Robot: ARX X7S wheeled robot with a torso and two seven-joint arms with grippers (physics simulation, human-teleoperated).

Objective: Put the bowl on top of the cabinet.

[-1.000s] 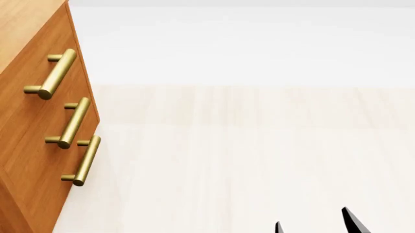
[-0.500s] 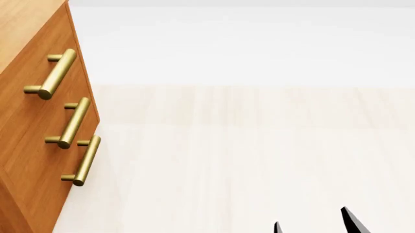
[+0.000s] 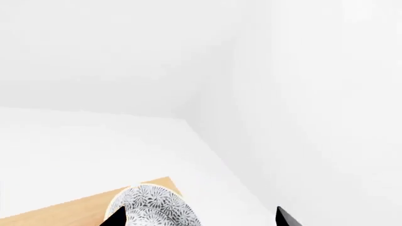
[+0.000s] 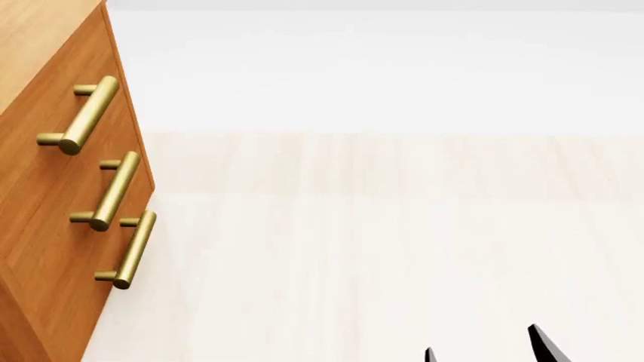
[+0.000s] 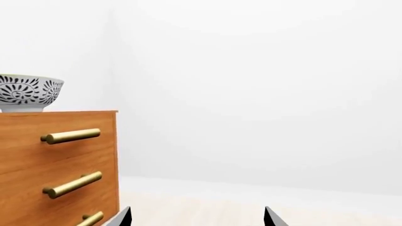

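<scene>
Bowl [image 5: 28, 93] sat upright on cabinet [image 5: 56, 165] top. Left gripper [image 3: 197, 217] spread wide above it, holding nothing; right gripper [image 5: 196, 215] likewise parted, empty.

Bowl [image 5: 28, 93]: grey-black floral pattern, pale rim, upright on top of cabinet [image 5: 56, 165], near its corner; cabinet orange-brown, brass bar handles.

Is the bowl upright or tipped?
Upright: the bowl sits on its base on the cabinet top, rim level, in the right wrist view.

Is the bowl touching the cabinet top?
Touching. In the right wrist view the bowl stands upright with its foot flat on the cabinet top, no gap under it.
</scene>
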